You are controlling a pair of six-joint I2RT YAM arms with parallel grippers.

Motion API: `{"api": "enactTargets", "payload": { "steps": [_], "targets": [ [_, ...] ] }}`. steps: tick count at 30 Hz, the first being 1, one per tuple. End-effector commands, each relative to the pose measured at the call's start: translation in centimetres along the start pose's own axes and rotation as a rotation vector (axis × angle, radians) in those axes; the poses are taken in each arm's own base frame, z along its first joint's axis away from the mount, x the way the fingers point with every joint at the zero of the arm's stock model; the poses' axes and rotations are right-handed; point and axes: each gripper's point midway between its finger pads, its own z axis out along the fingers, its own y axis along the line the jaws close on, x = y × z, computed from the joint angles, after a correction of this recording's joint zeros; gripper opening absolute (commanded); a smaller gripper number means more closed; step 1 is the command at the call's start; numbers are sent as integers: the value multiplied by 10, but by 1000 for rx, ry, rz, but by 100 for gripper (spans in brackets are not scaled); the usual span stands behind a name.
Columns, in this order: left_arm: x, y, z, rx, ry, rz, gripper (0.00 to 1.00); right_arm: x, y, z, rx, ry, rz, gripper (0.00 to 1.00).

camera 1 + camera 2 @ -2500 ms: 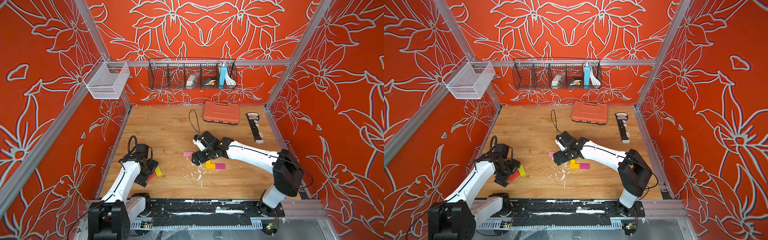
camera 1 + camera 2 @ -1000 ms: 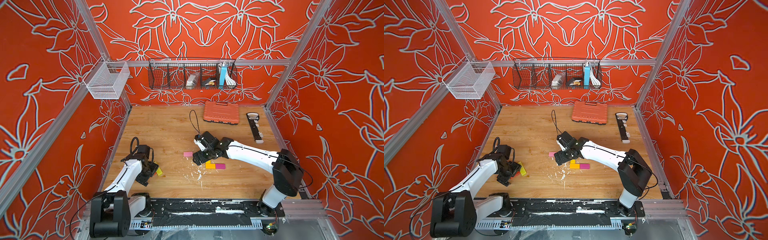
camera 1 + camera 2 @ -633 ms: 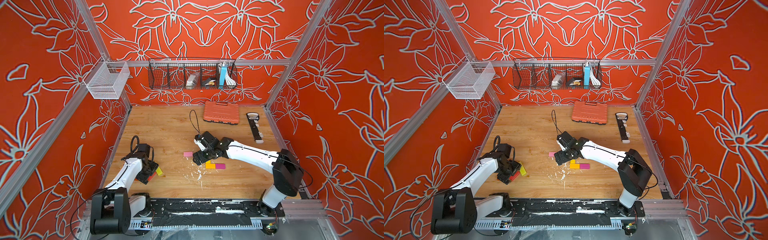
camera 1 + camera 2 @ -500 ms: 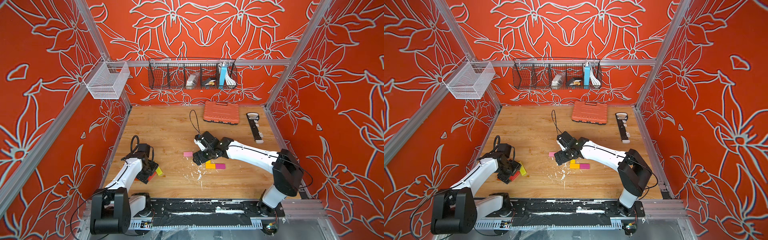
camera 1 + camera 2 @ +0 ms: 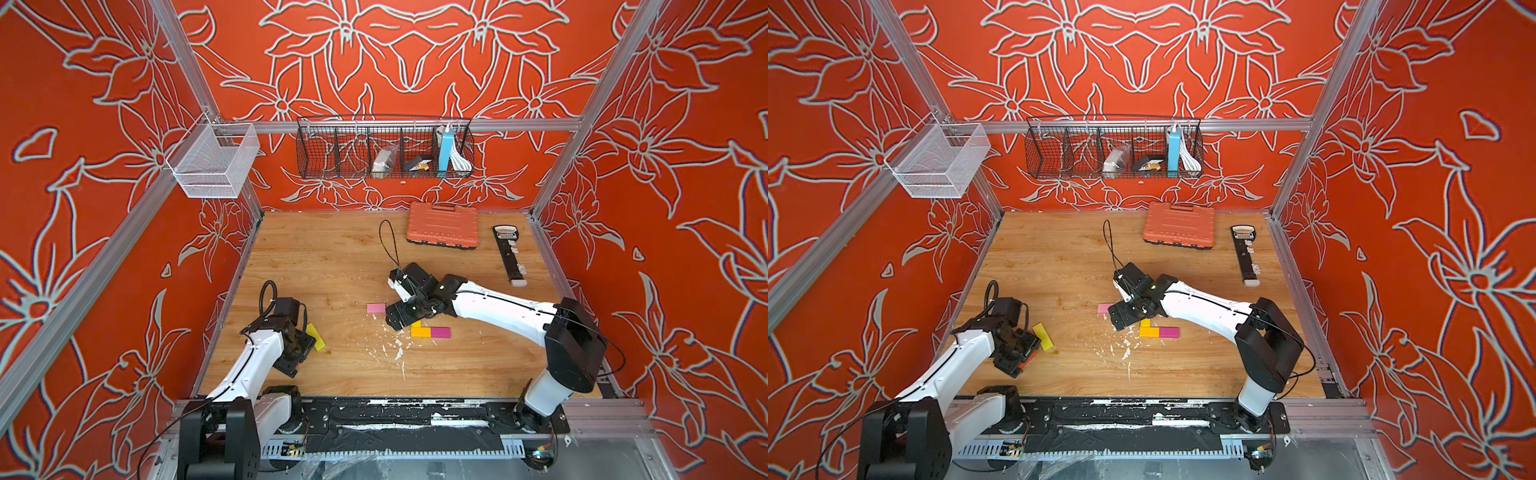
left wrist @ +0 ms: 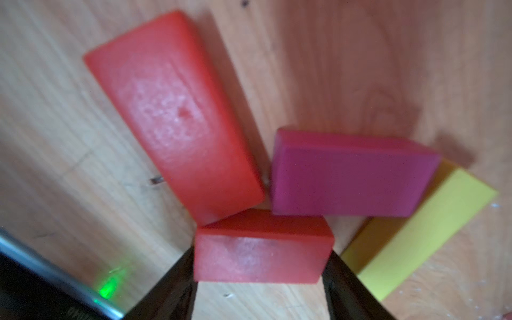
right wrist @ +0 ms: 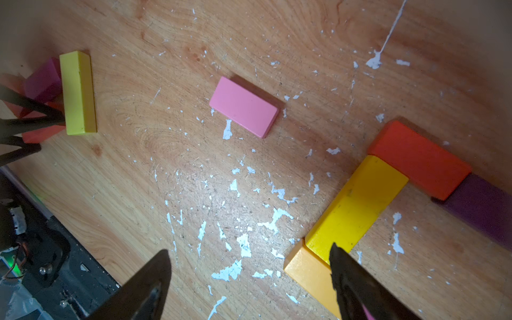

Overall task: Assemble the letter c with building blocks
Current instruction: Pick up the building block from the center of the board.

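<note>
Pinching the small red block (image 6: 263, 260) by its two ends, our left gripper (image 6: 260, 250) has its jaws pressed against it in the left wrist view; whether it is lifted we cannot tell. Crowding it are a longer red block (image 6: 171, 110), a magenta block (image 6: 352, 174) and a yellow bar (image 6: 421, 232). Our right gripper (image 7: 249, 268) hangs with jaws spread wide over the started letter: yellow block (image 7: 357, 205), orange block (image 7: 418, 158) and purple block (image 7: 482, 205), a pink block (image 7: 243, 106) lying apart. We judge the grip shallow, so the red block could twist out, or drag its close neighbours along. Against the earlier pictures, our left arm has shifted and its jaws narrowed; the right arm has stayed put.
</note>
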Motion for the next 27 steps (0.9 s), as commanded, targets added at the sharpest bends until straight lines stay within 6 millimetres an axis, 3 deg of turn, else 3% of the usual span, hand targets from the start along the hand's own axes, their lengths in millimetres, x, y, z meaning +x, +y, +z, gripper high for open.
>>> {"api": "enactTargets", "payload": {
  "steps": [1, 17, 27],
  "targets": [
    [0, 7, 0, -25, 1, -19, 70, -3, -5, 1, 22, 11, 4, 92],
    [-5, -6, 5, -38, 16, 17, 71, -1, -8, 1, 37, 15, 10, 92],
    [-4, -6, -3, -4, 7, 30, 61, -1, -8, 2, 35, 13, 13, 92]
  ]
}}
